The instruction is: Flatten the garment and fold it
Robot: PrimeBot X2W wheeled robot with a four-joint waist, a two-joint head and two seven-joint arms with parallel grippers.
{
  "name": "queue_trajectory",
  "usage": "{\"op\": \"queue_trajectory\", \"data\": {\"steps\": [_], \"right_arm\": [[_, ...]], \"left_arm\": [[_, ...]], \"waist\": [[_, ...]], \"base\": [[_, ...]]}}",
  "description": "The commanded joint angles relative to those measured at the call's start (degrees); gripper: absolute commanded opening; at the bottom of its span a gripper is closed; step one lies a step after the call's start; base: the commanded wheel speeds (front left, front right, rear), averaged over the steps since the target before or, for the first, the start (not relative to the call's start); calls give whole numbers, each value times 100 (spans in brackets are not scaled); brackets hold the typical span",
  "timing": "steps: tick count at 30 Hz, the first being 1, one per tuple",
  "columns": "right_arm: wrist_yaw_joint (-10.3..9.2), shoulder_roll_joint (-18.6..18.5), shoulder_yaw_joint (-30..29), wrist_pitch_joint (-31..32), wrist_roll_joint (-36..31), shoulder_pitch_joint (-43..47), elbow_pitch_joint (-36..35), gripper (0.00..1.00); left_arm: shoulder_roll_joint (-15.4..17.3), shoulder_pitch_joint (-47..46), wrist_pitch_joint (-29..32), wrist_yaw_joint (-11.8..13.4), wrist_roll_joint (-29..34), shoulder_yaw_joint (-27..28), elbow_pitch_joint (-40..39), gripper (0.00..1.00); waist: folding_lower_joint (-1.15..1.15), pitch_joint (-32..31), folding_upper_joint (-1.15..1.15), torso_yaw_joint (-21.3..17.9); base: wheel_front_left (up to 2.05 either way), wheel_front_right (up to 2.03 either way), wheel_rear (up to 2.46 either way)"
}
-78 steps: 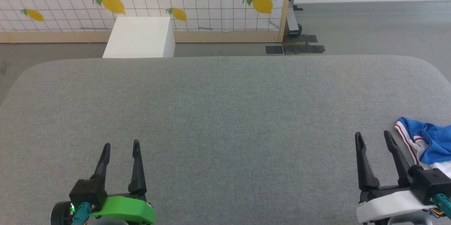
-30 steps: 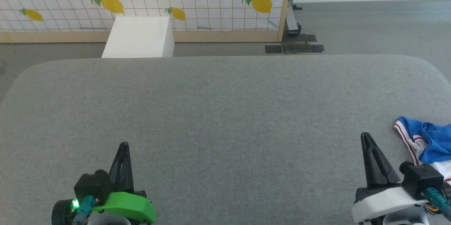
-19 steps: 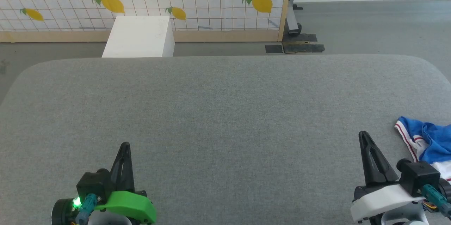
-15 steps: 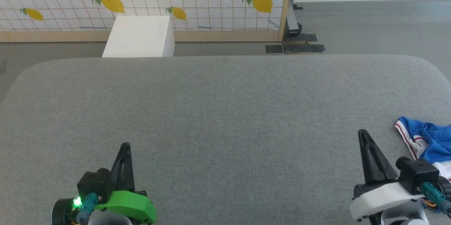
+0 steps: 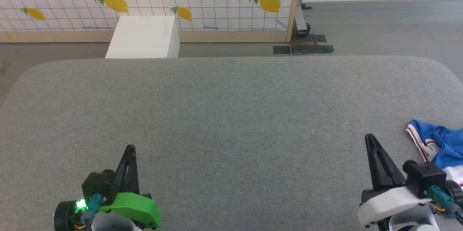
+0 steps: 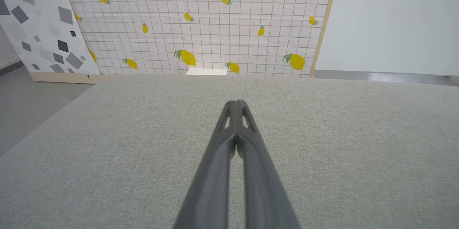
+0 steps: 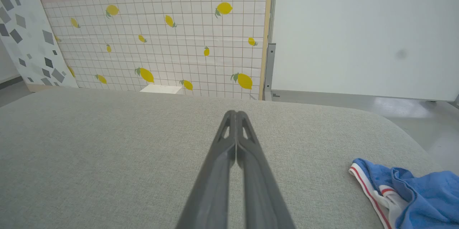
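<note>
Dark fingers, one green shell, one white

The left gripper (image 5: 130, 147) has two long, dark, tapering fingers (image 6: 215, 171) with slotted cut-outs near the tips, set in a bright green shell (image 5: 132, 207). Beside it are a black block (image 5: 99, 187), a teal plug (image 5: 92, 204) and a glowing green lamp (image 5: 80, 205). The right gripper (image 5: 369, 137) looks alike, but has a white shell (image 5: 389, 202) and thin red and yellow wires (image 5: 439, 207)

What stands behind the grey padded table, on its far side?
A white box rises just past the table, whose far edge covers the box's base. Behind the box runs a lemon-print grid screen with a wooden frame.
</note>
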Motion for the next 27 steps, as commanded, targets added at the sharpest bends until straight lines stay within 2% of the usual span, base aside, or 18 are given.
{"op": "queue_trajectory", "data": {"steps": [1, 27], "right_arm": [[-5, 7, 18, 45, -53, -118, 23, 0], [-7, 10, 88, 275, -191, -220, 42, 0]], "left_arm": [[-6, -98, 41, 22, 71, -8, -27, 0], [-9, -170, 342, 32, 262, -20, -63, 0]], "waist": [[0, 1, 0, 1], [0, 16, 0, 20]], "base": [[0, 0, 0], [0, 0, 0]]}}
